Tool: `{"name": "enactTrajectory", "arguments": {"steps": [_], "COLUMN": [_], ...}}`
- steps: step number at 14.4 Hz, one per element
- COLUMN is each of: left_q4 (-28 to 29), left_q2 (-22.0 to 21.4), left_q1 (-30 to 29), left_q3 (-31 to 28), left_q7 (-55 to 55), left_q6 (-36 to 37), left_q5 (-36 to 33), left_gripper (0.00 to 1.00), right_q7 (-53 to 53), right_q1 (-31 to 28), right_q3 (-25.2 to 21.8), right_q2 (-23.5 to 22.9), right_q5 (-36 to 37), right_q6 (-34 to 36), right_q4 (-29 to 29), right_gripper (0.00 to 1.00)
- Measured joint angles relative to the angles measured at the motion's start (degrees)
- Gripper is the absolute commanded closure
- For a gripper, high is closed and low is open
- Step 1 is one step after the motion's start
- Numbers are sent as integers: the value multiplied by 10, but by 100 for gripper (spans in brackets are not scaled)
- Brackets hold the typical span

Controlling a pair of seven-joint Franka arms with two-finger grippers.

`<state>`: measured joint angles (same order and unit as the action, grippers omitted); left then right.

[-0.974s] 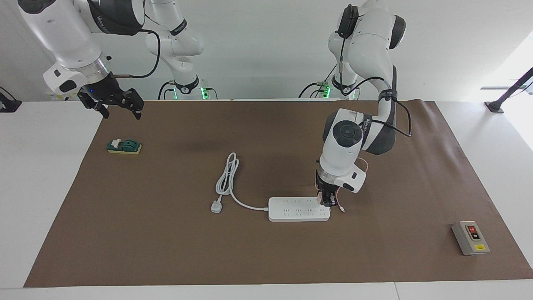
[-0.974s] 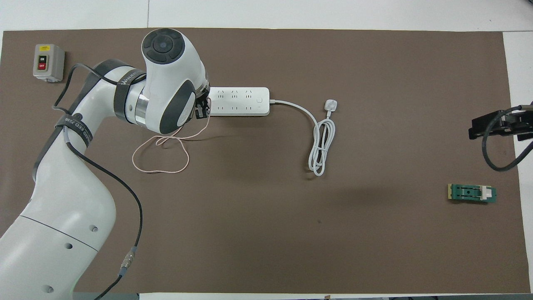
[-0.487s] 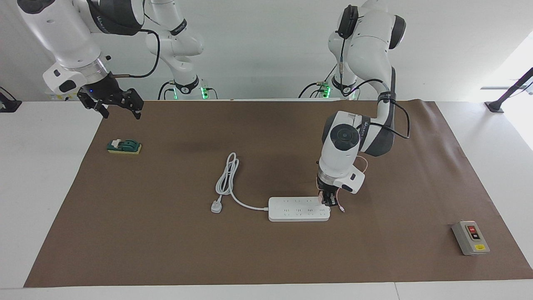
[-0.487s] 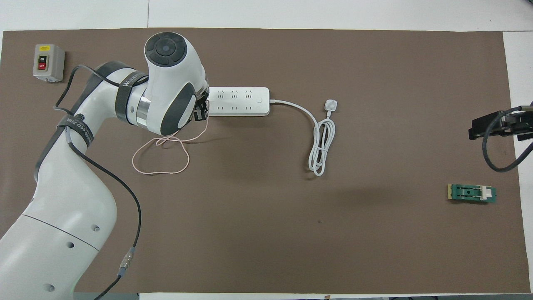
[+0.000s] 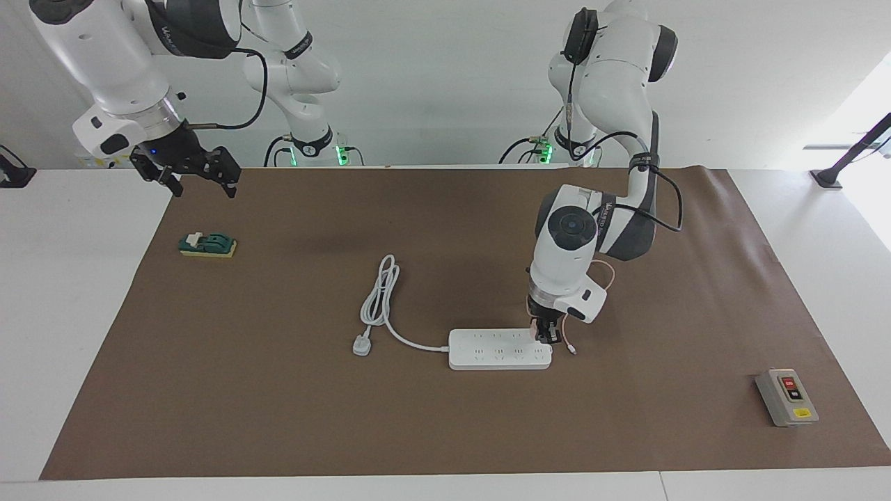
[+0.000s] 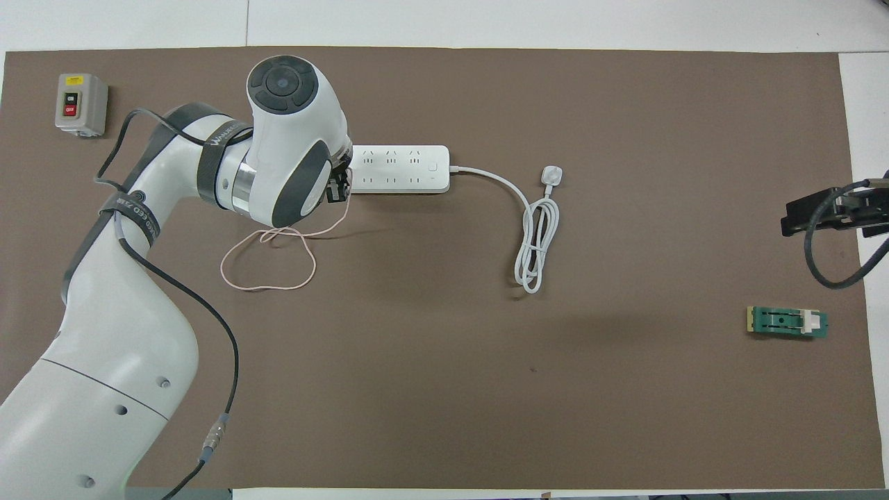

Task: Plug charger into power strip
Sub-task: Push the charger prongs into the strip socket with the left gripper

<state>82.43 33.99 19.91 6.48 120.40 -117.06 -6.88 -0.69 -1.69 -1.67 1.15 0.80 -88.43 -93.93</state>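
Observation:
The white power strip (image 5: 498, 350) lies flat mid-table; it also shows in the overhead view (image 6: 399, 169). My left gripper (image 5: 545, 336) stands upright over the strip's end toward the left arm's end of the table, shut on the pale-pink charger (image 5: 534, 334), which is mostly hidden between the fingers and rests at the strip's top. In the overhead view the left gripper (image 6: 339, 187) is largely covered by the wrist. The charger's thin pink cable (image 6: 267, 267) loops on the mat nearer to the robots. My right gripper (image 5: 202, 188) waits open in the air at the right arm's end.
The strip's thick white cord coils nearer the robots, with its white plug (image 5: 361, 345) on the mat beside the strip. A grey box with red and black buttons (image 5: 786, 396) sits at the left arm's end. A green block on a yellow base (image 5: 207, 245) lies under the right gripper.
The left arm's wrist has shifted slightly toward the right arm's end, over the strip's end, while the gripper stays at the strip. The right arm has not moved.

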Motion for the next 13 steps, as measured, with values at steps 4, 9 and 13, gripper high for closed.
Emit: {"name": "enactTrajectory", "arguments": {"steps": [4,9,13], "left_q4": [1,2,3], "left_q2": [0,-1,-1], "left_q1": [0,0,0], "left_q3": [0,0,0], "left_q7": [-7,-28,-52], "left_q6": [-2,-3,-4], "left_q5": [0,0,0], "left_gripper": [100,100,100], "right_q7": [0,0,0], "right_q1": [2,2,2], "right_q3": [0,0,0], "right_q2": [0,0,0], "right_q5": [0,0,0], "right_q6": [0,1,1], "right_q4": [0,0,0], "right_gripper": [0,0,0]}}
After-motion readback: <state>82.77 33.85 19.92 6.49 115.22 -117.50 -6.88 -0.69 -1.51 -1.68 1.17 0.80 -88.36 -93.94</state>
